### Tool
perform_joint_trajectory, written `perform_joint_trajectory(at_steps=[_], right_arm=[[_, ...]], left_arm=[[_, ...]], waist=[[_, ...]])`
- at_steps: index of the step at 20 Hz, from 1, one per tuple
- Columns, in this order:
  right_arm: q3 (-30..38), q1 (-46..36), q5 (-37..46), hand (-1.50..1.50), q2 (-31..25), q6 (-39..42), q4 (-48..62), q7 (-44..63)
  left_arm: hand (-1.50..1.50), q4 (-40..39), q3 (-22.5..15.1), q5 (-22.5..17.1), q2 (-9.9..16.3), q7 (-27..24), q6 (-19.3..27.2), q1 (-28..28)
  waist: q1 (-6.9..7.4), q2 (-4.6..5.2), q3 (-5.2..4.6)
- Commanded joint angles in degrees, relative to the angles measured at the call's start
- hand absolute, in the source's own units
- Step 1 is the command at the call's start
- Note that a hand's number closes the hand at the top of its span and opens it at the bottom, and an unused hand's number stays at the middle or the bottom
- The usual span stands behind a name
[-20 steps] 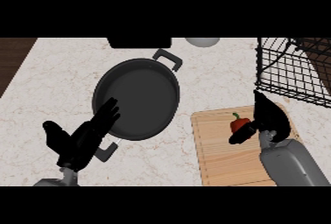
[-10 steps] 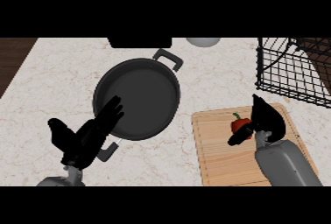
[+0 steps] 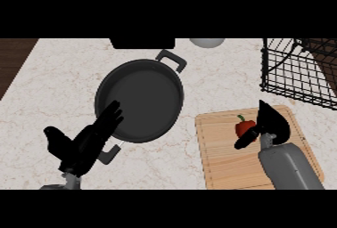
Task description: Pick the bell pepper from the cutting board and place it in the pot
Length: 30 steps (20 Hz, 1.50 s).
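The bell pepper (image 3: 245,128) lies on the cutting board (image 3: 223,156), in the upper half of the board and nearer to its left edge. It is red, and its green stem points up and a little left, toward the far edge of the counter (image 3: 59,80); its long axis runs from near to far.

The right hand (image 3: 269,122) is just beside the pepper on the right. Its fingers are straight and point to the far edge, and its thumb reaches down-left under the pepper; the hand is open, not closed around it.

The pot (image 3: 139,100) stands left of the board, apart from it, with bare counter between them. The wire basket (image 3: 299,71) stands at the far right corner.

The left hand (image 3: 85,142) rests open at the pot's near left rim.
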State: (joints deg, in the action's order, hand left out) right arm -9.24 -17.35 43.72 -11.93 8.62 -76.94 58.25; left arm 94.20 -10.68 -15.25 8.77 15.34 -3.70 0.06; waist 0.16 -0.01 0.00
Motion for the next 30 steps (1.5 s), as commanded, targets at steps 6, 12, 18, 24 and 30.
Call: perform_joint_trajectory(at_steps=[6,12,18,24,30], right_arm=[[4.13,-0.87,2.36,1.50,3.02,-5.94,10.10,-6.40],[2.81,-0.84,1.66,1.50,3.65,-2.89,6.85,-11.41],[-5.39,5.58,9.04,1.50,11.13,-8.04,0.58,-5.82],[-33.11,16.12,7.06,1.50,11.81,-19.66,-8.63,10.50],[-48.87,18.18,18.55,1.50,11.87,-24.22,-14.20,25.90]], left_arm=[[0.00,3.43,0.74,1.10,-0.98,1.08,-1.25,3.53],[0.00,3.90,1.66,1.12,-1.59,3.91,-2.07,1.03],[0.00,0.19,4.52,0.74,-2.39,3.96,-1.42,-3.21],[0.00,-1.36,3.40,1.79,-1.64,1.00,-3.17,0.46],[0.00,-0.16,1.97,2.71,-4.06,3.14,-0.50,-0.44]], waist=[[0.23,0.02,0.02],[0.04,-0.02,0.01],[-0.67,-0.22,-0.03],[0.09,-0.72,-0.08],[-0.30,-0.54,-0.07]])
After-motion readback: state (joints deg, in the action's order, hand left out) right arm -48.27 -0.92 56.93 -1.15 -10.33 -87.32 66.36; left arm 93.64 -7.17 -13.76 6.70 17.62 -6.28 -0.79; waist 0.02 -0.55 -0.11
